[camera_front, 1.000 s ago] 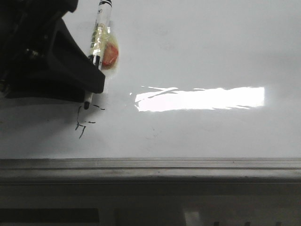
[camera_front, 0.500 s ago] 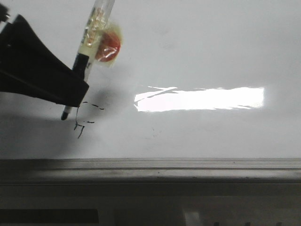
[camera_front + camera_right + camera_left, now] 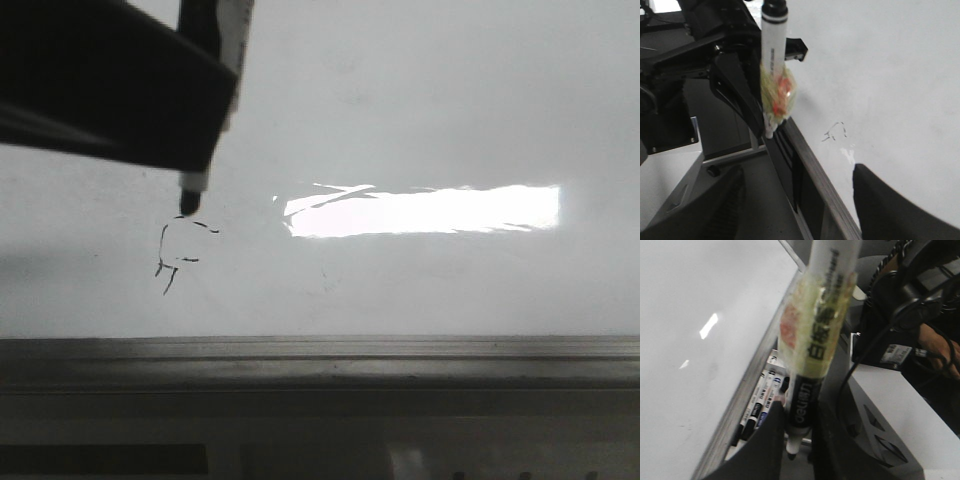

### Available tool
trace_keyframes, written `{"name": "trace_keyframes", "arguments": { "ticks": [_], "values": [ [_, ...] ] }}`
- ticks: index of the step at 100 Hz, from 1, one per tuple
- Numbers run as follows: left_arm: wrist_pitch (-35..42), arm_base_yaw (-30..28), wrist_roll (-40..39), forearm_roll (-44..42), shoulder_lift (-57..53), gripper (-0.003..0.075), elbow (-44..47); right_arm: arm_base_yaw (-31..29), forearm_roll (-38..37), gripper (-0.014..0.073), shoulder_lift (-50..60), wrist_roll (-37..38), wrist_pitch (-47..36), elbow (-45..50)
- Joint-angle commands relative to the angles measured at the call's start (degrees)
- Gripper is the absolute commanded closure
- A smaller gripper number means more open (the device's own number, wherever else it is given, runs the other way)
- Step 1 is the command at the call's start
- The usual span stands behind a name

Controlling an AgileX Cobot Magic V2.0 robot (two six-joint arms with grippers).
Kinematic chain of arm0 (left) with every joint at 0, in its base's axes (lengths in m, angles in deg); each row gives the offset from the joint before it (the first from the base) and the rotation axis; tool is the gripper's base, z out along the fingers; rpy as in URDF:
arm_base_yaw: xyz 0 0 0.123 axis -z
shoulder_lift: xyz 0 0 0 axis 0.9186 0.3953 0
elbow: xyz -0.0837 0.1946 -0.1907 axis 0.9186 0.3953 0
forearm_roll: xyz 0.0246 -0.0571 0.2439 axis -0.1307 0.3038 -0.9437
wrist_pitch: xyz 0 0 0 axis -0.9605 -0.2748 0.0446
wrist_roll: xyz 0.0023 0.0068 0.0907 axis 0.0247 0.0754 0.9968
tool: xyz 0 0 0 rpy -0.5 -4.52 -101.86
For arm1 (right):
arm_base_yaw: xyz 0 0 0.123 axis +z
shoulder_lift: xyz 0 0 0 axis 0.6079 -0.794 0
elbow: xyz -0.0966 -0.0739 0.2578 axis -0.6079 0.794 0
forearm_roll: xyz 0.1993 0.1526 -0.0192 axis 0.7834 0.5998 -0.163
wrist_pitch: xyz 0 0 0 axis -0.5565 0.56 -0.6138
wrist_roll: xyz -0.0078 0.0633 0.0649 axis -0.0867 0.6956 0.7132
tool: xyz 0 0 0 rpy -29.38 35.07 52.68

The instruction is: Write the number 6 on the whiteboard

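My left gripper (image 3: pixel 195 150) is shut on a white marker (image 3: pixel 222 35) wrapped in yellowish tape, at the top left of the front view. The marker's black tip (image 3: pixel 186 208) lies just above a small broken black scribble (image 3: pixel 175 255) on the whiteboard (image 3: pixel 420 110). I cannot tell whether the tip touches the board. No drawn number 6 shows. In the left wrist view the gripper (image 3: pixel 797 415) grips the marker (image 3: pixel 820 325) low on its barrel. My right gripper (image 3: pixel 800 210) is open and empty beside the board's edge, and its view shows the marker (image 3: pixel 774 65) and scribble (image 3: pixel 835 131).
A bright rectangular glare (image 3: pixel 420 210) lies right of the scribble. The grey metal tray edge (image 3: pixel 320 350) runs along the board's lower side. Spare markers (image 3: pixel 757 405) lie in the tray. A person's hand (image 3: pixel 940 350) and cables are beside the board.
The left gripper has swung up and right with the marker. The tip went from left of the scribble back to just above its top. The scribble looks unchanged.
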Motion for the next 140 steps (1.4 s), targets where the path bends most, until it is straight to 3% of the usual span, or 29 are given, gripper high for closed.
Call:
{"name": "trace_keyframes", "arguments": {
  "ticks": [1, 33, 59, 88, 124, 133, 140],
  "values": [
    [-3.9, 0.1, 0.6, 3.9, 0.5, 0.074, -1.3, 2.1, 7.3, 0.0175, -3.3, -5.6, -1.7, -1.9],
    [-8.5, 0.1, 0.7, 3.9, 1.4, 0.074, -1.3, 9.3, 18.1, 0.0174, -10.7, -18.4, -3.8, -2.3],
    [-8.6, 0.1, 0.7, 3.9, 1.4, 0.074, -1.3, 15.4, 18.3, 0.0175, -16.5, -19.3, -5.6, -7.1],
    [-8.6, 0.1, 0.7, 3.9, 1.4, 0.074, -1.3, 17.6, 19.1, 0.0186, -22.8, -19.3, -6.4, -8.1],
    [-8.6, 0.1, 0.7, 3.9, 1.4, 0.0741, -1.3, 17.5, 19.2, 0.0592, -23.2, -19.3, -6.2, -8.1],
    [-8.0, 0.1, 0.7, 3.9, 1.4, 0.074, -1.3, 17.5, 19.3, 0.0652, -23.2, -19.3, -6.2, -8.1],
    [-7.2, 0.1, 0.7, 3.9, 1.4, 0.0738, -1.3, 17.5, 19.6, 0.0643, -23.2, -19.3, -6.3, -8.1]
  ]
}}
